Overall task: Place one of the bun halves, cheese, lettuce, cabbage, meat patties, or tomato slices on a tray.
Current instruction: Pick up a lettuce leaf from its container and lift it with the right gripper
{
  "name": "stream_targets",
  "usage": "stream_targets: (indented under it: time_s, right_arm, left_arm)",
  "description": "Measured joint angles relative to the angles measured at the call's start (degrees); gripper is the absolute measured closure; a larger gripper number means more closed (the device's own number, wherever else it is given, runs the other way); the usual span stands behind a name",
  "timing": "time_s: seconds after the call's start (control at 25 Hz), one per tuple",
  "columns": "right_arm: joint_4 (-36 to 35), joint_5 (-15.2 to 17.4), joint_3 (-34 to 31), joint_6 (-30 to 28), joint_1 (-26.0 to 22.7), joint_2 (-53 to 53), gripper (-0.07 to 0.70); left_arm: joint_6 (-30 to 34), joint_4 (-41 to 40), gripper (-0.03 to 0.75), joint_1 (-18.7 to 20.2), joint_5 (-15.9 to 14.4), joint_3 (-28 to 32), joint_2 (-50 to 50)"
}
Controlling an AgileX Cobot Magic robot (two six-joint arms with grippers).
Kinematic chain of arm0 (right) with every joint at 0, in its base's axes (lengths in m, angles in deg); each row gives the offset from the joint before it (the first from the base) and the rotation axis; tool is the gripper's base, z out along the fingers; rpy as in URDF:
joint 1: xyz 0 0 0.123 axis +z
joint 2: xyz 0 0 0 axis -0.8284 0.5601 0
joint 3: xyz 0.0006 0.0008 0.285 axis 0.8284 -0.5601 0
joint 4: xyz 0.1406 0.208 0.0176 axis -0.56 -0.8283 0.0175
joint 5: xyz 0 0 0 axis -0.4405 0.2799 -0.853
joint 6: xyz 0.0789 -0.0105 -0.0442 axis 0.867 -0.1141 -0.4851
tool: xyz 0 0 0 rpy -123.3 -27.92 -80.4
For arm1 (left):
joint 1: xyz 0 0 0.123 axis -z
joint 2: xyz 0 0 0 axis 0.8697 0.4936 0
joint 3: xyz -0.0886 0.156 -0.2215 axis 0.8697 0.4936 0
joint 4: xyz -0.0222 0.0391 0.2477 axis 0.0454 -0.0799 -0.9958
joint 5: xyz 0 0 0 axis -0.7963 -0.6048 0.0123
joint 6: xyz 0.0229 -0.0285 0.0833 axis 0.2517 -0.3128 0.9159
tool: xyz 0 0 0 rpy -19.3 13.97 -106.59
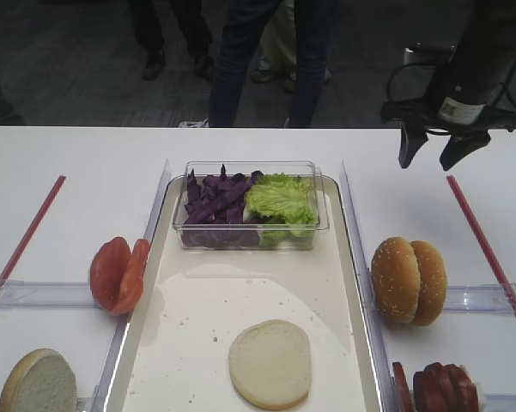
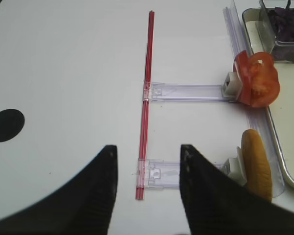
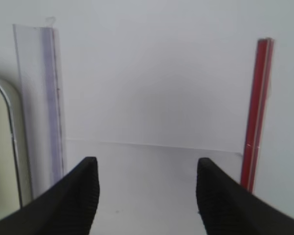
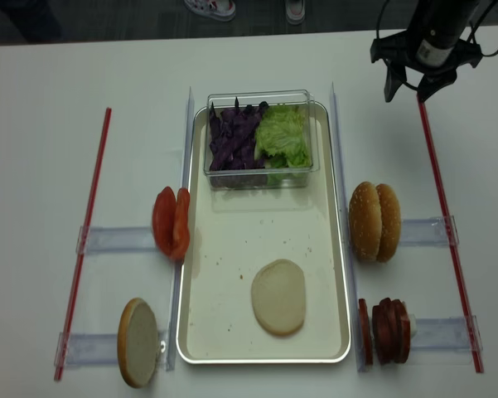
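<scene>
Where people (image 1: 266, 51) stand, white table (image 1: 77, 154) ends.

A white table (image 4: 41, 83) fills the scene. Two thin red strips lie on it, running front to back — one on the left (image 4: 84, 240), one on the right (image 4: 447, 240). Clear plastic rails (image 4: 116, 240) lie flat across the table between each red strip and the middle, two on either side. Longer clear rails (image 4: 336, 141) run front to back just beside the centre. A small clear plastic tub (image 4: 261, 170) sits towards the far end. Beyond the table's far edge, on a dark floor — the legs of people standing (image 1: 266, 60). A round black spot (image 2: 6, 125) marks the tabletop at the left.
</scene>
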Motion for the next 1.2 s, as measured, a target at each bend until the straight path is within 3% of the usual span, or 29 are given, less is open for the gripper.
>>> stream_targets:
  time_s: [0.68, 1.2]
  right_arm:
    - [-1.04, 4.15, 14.57, -1.31, 12.27, 7.03, 0.169]
    - [-2.8, 4.51, 15.06, -5.77, 17.83, 7.06, 0.169]
  left_arm:
    - [0.0, 0.0, 0.428, 0.0, 0.0, 0.0, 0.0]
    - [0.0, 0.0, 0.428, 0.0, 0.0, 0.0, 0.0]
